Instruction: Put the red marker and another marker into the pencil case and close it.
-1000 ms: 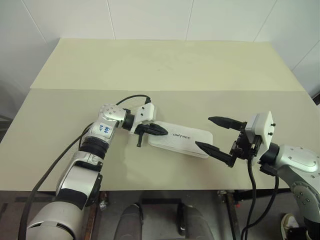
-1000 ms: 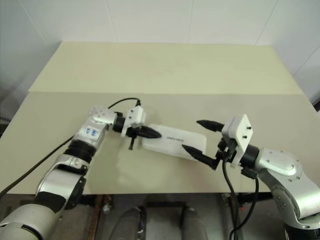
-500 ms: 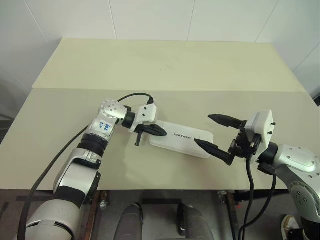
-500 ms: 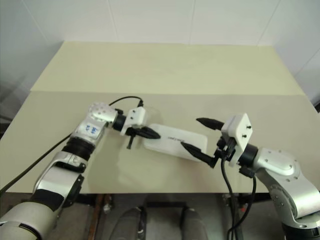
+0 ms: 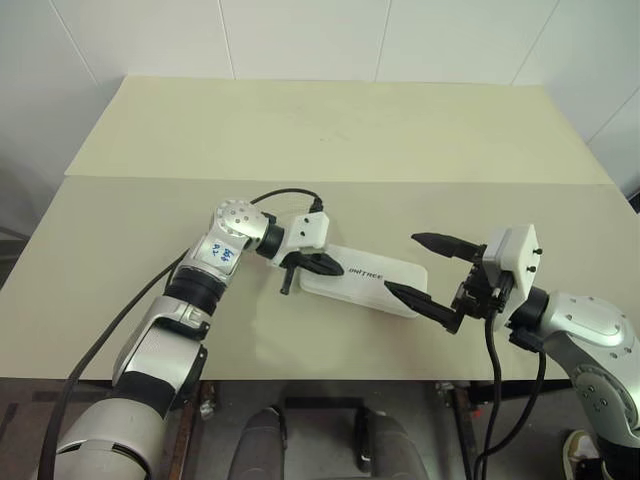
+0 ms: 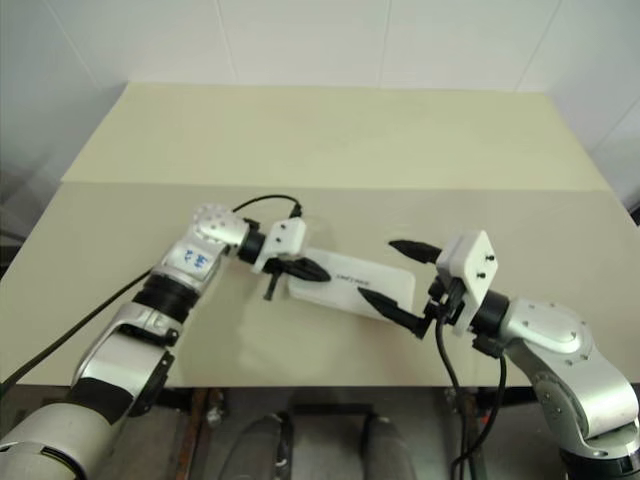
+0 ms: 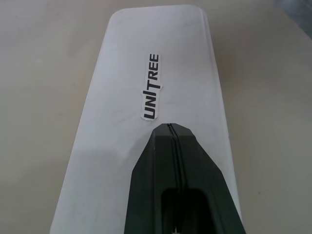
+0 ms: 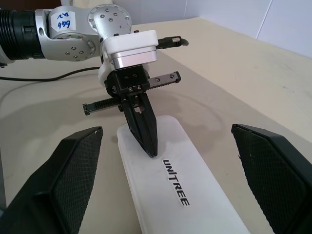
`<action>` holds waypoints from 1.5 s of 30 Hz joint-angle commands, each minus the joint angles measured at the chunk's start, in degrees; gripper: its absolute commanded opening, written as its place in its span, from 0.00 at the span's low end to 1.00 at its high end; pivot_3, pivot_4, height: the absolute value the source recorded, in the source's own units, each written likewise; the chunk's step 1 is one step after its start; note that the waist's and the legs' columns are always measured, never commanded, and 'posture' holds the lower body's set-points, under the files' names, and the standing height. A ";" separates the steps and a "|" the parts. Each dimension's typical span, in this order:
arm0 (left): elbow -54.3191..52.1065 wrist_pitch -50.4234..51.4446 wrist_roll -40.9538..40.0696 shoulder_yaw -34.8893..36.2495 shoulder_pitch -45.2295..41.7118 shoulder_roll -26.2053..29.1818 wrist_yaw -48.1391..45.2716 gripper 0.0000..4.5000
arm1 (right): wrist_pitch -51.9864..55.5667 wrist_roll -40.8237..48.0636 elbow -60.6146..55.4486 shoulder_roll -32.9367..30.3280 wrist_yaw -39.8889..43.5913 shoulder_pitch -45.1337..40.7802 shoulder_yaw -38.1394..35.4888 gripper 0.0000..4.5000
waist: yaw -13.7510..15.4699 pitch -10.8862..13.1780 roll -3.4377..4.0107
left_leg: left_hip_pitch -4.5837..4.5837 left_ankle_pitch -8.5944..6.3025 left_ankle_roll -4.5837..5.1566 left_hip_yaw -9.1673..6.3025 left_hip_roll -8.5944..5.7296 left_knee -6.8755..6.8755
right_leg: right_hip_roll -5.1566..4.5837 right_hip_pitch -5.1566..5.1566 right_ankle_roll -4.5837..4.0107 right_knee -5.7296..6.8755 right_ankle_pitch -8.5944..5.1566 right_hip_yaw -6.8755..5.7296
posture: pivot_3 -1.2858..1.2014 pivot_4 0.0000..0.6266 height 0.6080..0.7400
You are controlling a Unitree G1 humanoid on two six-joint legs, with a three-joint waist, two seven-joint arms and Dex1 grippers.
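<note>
Left eye view, near edge of the table: right arm comes in from the lower right corner, forearm roughly level, right gripper aimed toward the left with its two black fingers spread wide and the right end of the pencil case between them, contact not clear. Case lies flat mid-table, lid up, black UNITREE lettering facing up. Left arm reaches in from the lower left, elbow bent, wrist turned rightward and tipped down. Left gripper is clenched, fingers pressed together into one dark wedge, tip set on the lid at the case's left end beside the lettering. Farther back the tabletop runs pale to the white wall.
</note>
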 commanded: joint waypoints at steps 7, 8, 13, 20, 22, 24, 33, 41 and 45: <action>-4.68 3.84 -0.53 -0.04 3.02 1.92 -0.67 0.00 | -0.70 0.75 -1.42 -0.38 0.39 -1.01 -0.94 1.00 | -0.16 0.00 0.00 | 0.01 0.00 0.01 0.00 0.00 0.00 | 0.00 0.00 -0.01 0.03 0.00 0.00 | 0.52 0.24 1.00; -5.51 4.65 -1.47 0.75 3.33 1.97 -0.59 0.00 | -0.75 0.74 -1.23 -0.40 0.53 -1.17 -0.93 1.00 | -0.25 -0.01 0.00 | 0.02 0.00 0.01 0.00 0.00 0.00 | 0.00 0.00 -0.01 0.03 0.00 0.01 | 0.52 0.24 1.00; -11.78 10.70 -7.92 7.72 6.22 4.80 0.81 0.00 | -1.88 -0.17 0.63 -0.07 1.40 -2.19 -0.41 1.00 | -0.55 0.00 0.00 | 0.02 0.01 0.02 -0.03 0.00 0.00 | 0.02 -0.06 0.00 0.18 0.00 0.02 | 0.52 0.24 1.00; -19.37 10.37 -15.86 17.27 14.01 10.48 0.53 0.09 | -4.01 -1.14 4.89 -0.87 5.47 -2.29 -1.10 1.00 | -1.23 0.00 0.01 | 0.03 0.02 0.03 -0.05 0.01 -0.01 | 0.00 -0.06 0.02 0.23 0.01 0.01 | 0.52 0.24 1.00; -21.55 10.04 -17.82 19.42 16.37 11.38 0.59 0.20 | -5.10 -1.96 6.53 -0.67 6.36 -2.61 -0.72 1.00 | -1.33 0.00 0.00 | 0.02 0.02 0.03 -0.05 0.01 -0.01 | 0.00 -0.06 0.04 0.24 0.02 0.01 | 0.52 0.24 1.00; -24.75 10.94 -20.28 21.47 18.86 11.90 1.33 0.35 | -6.39 -2.71 8.28 -0.48 7.37 -2.85 -0.44 1.00 | -1.40 0.00 0.01 | 0.02 0.02 0.03 -0.05 0.01 -0.01 | 0.00 -0.06 0.05 0.25 0.02 0.01 | 0.52 0.24 1.00; -34.08 12.37 -23.67 25.60 26.52 13.57 6.98 1.00 | -12.32 -5.17 14.94 -0.09 11.17 -5.79 -0.24 1.00 | -1.50 0.00 0.01 | 0.09 0.03 0.02 -0.05 0.01 -0.02 | 0.00 -0.04 0.02 0.26 0.02 0.01 | 0.52 0.24 1.00; -36.00 14.90 -25.53 25.93 26.83 15.72 8.07 1.00 | -13.43 -4.94 17.85 -1.82 15.42 -7.14 -0.99 1.00 | -1.48 0.00 0.01 | 0.09 0.03 0.01 -0.04 0.01 -0.04 | 0.00 -0.05 0.03 0.26 0.02 0.02 | 0.52 0.24 1.00; -38.85 15.79 -26.21 26.02 29.50 17.42 7.61 1.00 | -13.83 -5.47 18.36 -2.60 16.90 -7.06 -0.75 1.00 | -1.60 -0.01 0.01 | 0.09 0.02 -0.01 -0.04 0.01 -0.08 | -0.01 -0.05 0.03 0.23 0.02 0.02 | 0.52 0.24 1.00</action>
